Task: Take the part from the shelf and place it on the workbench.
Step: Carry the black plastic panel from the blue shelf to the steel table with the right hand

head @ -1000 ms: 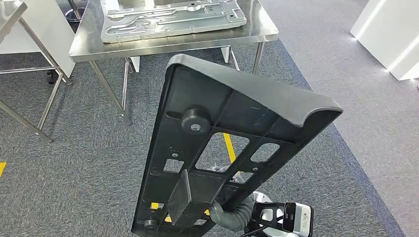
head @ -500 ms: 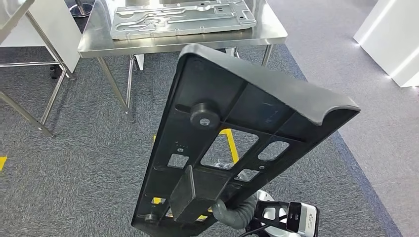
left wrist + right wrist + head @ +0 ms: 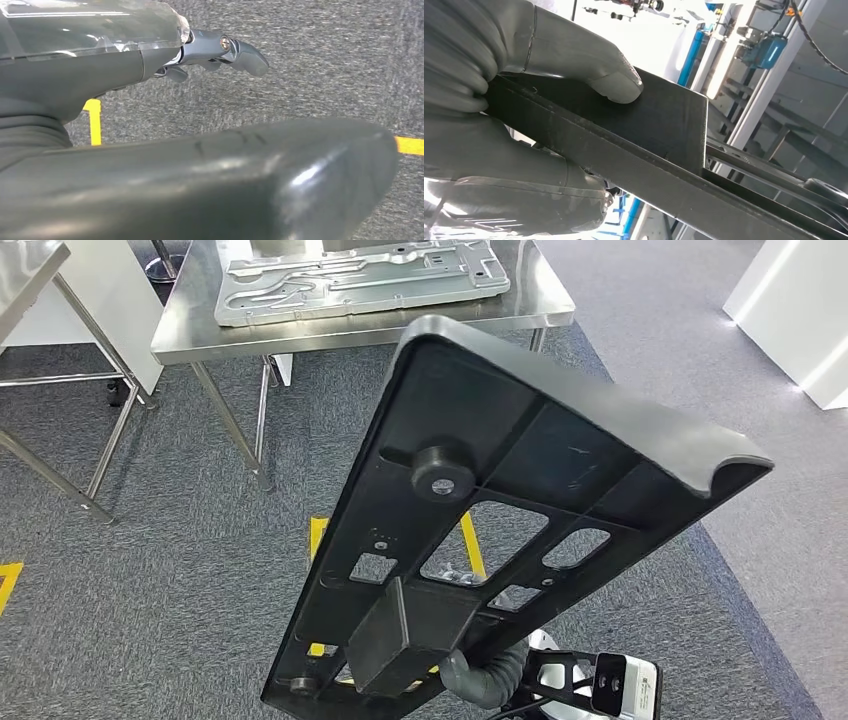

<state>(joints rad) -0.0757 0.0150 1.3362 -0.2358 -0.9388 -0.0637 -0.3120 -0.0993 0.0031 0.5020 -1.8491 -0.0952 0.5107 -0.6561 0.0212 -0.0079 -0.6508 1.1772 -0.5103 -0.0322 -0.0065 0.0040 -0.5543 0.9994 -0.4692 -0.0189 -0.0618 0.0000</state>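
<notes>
Black plastic part (image 3: 520,530), gripped at its near end by my right hand (image 3: 499,95), slants long-axis toward the far workbench (image 3: 520,312); left hand (image 3: 150,55) empty, fingers apart.

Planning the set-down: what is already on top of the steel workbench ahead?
A large flat silver metal panel with stamped grooves lies on the workbench, covering most of the visible top. The black part, held by the right hand, hides a stretch of the bench's near edge.
</notes>
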